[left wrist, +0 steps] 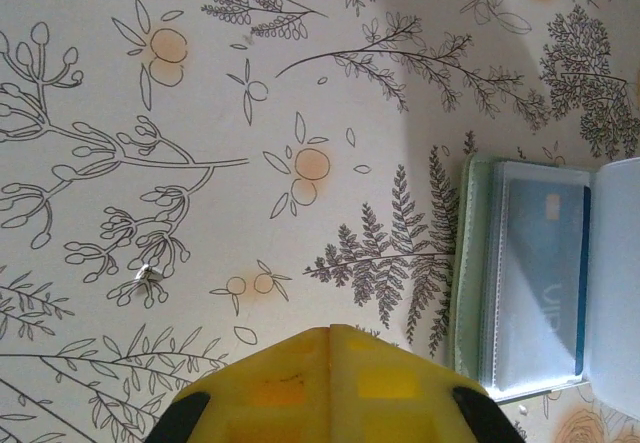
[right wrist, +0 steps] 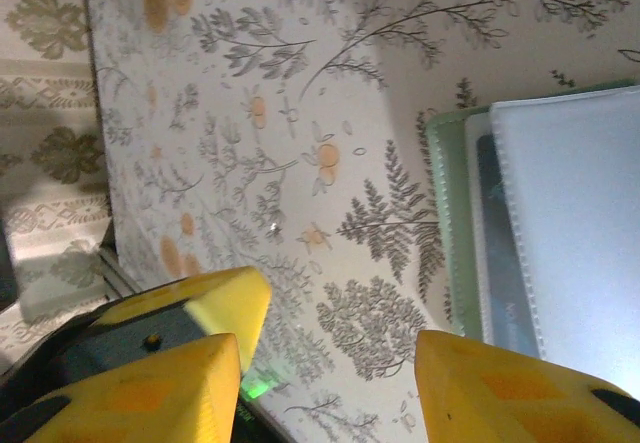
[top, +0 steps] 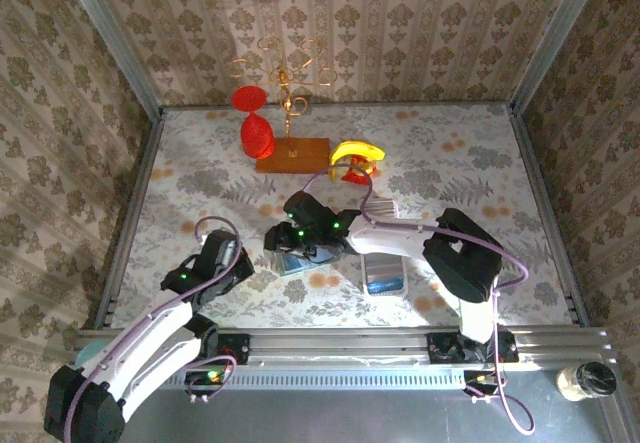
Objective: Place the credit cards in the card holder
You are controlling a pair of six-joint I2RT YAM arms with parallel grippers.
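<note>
The card holder lies open on the flowered cloth, its sage-green edge facing my left gripper. A blue credit card sits under a clear sleeve inside it. In the right wrist view the green edge and a sliver of the blue card show beside a pale flap. My left gripper is shut and empty, hovering just left of the holder. My right gripper stands open over the cloth at the holder's left edge, with nothing between its fingers. In the top view it is above the holder.
A long white tray with some blue at its near end lies right of the holder. At the back stand a red hourglass shape, a gold stand on a wooden base and a yellow banana-like thing. Walls enclose the table.
</note>
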